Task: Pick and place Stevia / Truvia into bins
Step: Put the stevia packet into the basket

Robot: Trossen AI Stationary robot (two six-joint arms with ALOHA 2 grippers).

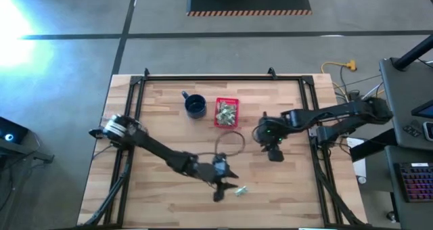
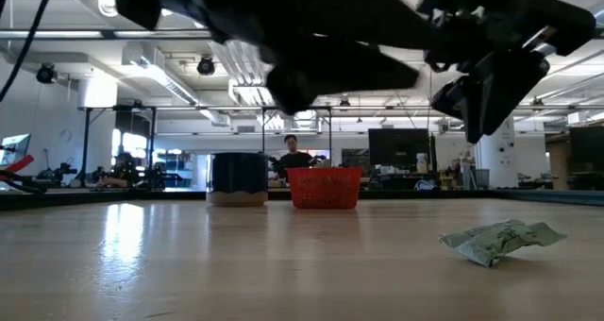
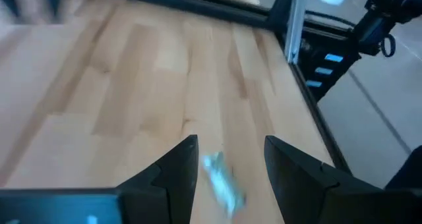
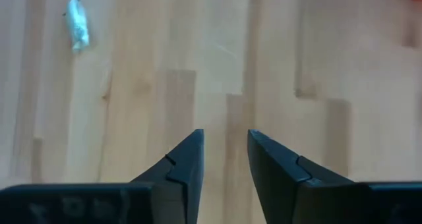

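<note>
You are looking down on a wooden table (image 1: 169, 196) where the left gripper (image 1: 226, 182) is moving fast above the wood in the lower middle of the high view, its fingers (image 3: 178, 168) standing spread and holding nothing, with one loose Stevia sachet (image 1: 239, 190) lying on the wood just beside its tips. In the left wrist view that sachet (image 3: 221, 183) is sitting between the two fingers but skewed, not square to them. The red basket (image 1: 226, 113) is standing in the upper middle of the high view, already holding a heap of sachets, with the dark blue mug (image 1: 195, 105) just to its left. The right gripper (image 1: 275, 153) is on the move right of centre, part-open and empty over bare wood.

The likely trouble: you are closing on a thin, crumpled paper packet lying flat, so the fingers may be sliding over it or nudging it aside. A corner-only pinch could be letting it drop on the way to the basket.
</note>
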